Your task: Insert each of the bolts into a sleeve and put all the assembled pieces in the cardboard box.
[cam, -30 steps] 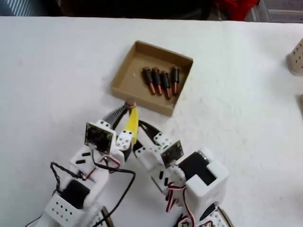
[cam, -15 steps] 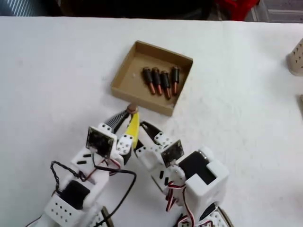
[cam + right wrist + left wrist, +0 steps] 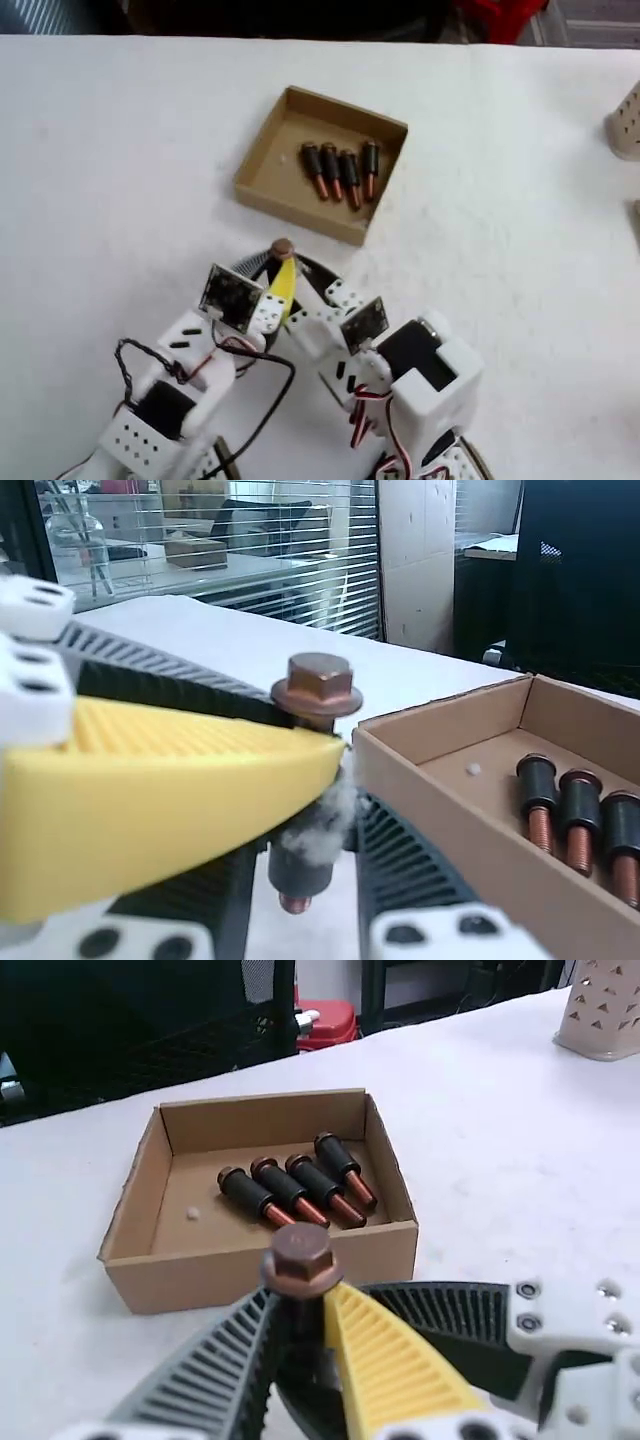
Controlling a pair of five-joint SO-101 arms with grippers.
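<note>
A copper hex-head bolt (image 3: 282, 247) stands upright just in front of the cardboard box (image 3: 300, 213). My left gripper (image 3: 281, 260) is shut on it below the head, grey and yellow fingers (image 3: 385, 1360) pinching the bolt (image 3: 300, 1254). In the right wrist view the bolt (image 3: 317, 686) runs down through a black sleeve (image 3: 298, 862), with its copper tip showing below. My right gripper (image 3: 302, 868) is shut on that sleeve, one black ribbed jaw on each side. Several assembled pieces (image 3: 340, 170) lie side by side in the box (image 3: 200, 1272).
A beige perforated holder (image 3: 627, 120) stands at the table's right edge. Both arm bodies and loose cables (image 3: 250, 385) crowd the near middle. The box's near wall (image 3: 450, 780) is a short way beyond the grippers. Open white tabletop (image 3: 120, 180) lies to the left.
My left gripper has pulled back from the box's near wall toward the arms, bringing the bolt over to the right gripper. The right arm has stayed put.
</note>
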